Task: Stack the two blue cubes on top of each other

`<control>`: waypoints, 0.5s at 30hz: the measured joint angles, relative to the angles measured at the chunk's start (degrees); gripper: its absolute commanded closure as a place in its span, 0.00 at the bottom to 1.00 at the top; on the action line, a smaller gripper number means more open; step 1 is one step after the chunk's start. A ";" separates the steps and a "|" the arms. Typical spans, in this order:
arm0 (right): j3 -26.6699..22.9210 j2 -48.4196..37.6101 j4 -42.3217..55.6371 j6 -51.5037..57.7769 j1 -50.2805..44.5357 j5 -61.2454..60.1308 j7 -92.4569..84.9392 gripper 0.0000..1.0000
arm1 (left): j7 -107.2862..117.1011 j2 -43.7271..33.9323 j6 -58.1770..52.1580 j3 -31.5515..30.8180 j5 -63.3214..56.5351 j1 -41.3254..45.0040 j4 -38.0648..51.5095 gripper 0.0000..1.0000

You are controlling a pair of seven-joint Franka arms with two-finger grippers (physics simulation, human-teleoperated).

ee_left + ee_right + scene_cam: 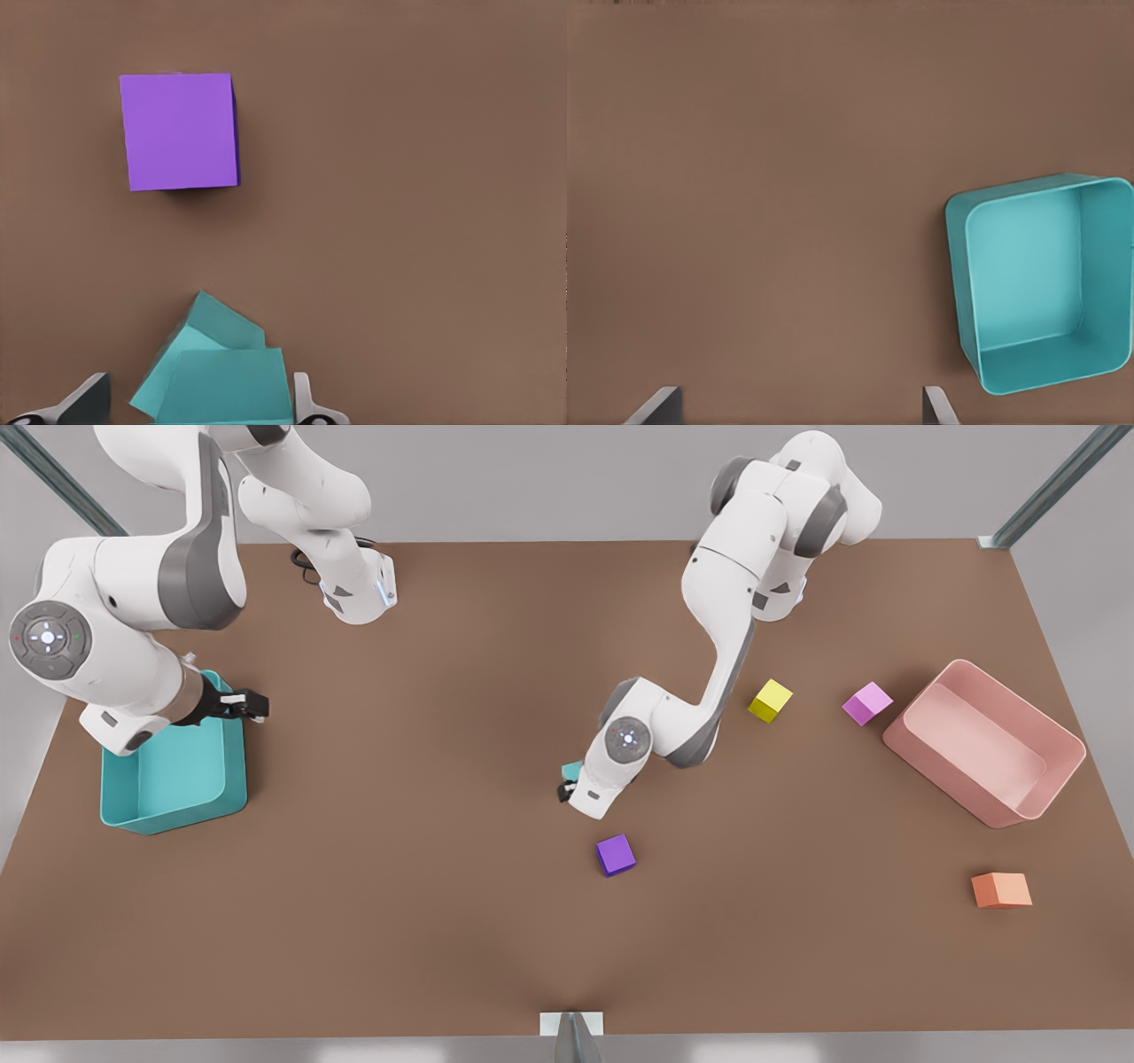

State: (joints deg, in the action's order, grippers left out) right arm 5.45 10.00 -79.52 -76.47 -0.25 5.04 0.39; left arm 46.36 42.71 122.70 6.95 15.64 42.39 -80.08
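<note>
Two blue cubes appear in the left wrist view. One blue cube (226,385) rests askew on the other blue cube (217,320), which is turned under it. My left gripper (199,403) straddles the upper cube. One finger (306,400) is close against its side, the other finger (89,400) stands clear of it, so the gripper is open. In the front view this gripper (564,789) is at the table's middle, with a corner of a blue cube (572,770) beside it. My right gripper (252,706) waits open at the front view's left.
A purple cube (615,855) lies just in front of the left gripper. The teal bin (173,779) sits under the right arm. On the front view's right are a yellow cube (770,700), a pink cube (866,703), a pink bin (983,740) and an orange cube (1001,889).
</note>
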 measured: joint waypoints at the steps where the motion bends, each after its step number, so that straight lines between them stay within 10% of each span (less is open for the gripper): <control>1: 0.00 0.00 0.18 -0.12 0.00 0.04 -0.03 0.00 | -0.06 -0.04 -0.28 -0.01 0.02 -0.85 0.21 0.00; 15: -0.05 0.00 0.65 -1.08 -0.03 -0.08 -0.37 0.00 | -12.33 -28.71 -36.99 -5.71 -11.56 -24.79 2.35 0.00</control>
State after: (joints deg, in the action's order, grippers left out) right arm 5.40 9.99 -78.86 -77.55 -0.28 4.96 0.02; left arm 34.02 14.00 85.71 1.24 4.09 17.59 -77.73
